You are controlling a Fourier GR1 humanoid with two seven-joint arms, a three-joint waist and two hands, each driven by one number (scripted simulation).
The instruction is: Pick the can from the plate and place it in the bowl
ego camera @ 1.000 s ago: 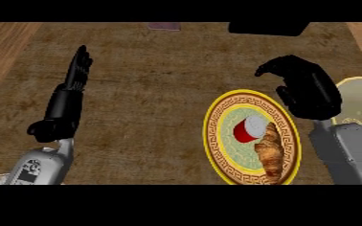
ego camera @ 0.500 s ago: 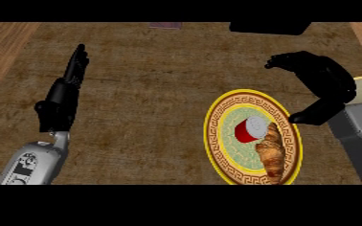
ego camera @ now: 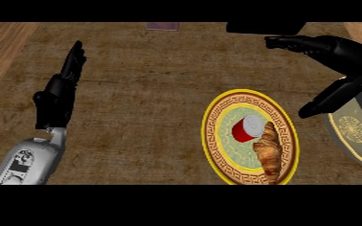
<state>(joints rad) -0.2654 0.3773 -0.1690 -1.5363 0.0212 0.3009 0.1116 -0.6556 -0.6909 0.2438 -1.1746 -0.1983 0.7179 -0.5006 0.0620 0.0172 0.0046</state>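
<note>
A red can [ego camera: 245,128] with a silver lid stands upright on the gold-rimmed plate [ego camera: 216,110], next to a croissant [ego camera: 268,148]. My right hand [ego camera: 335,61] hovers up and to the right of the plate, fingers stretched toward the left, thumb hanging down, holding nothing. At the view's right edge part of a dark bowl [ego camera: 348,129] with a gold emblem shows, partly behind the thumb. My left hand [ego camera: 60,92] rests open at the left, fingers pointing up.
A black object [ego camera: 263,27] sits at the counter's far edge near my right fingertips. A small purplish item [ego camera: 163,26] lies at the far edge, centre. Wooden trim [ego camera: 13,40] runs along the left side.
My right hand has lifted away from the plate, up and to the right, revealing the bowl. The left hand has barely shifted.
</note>
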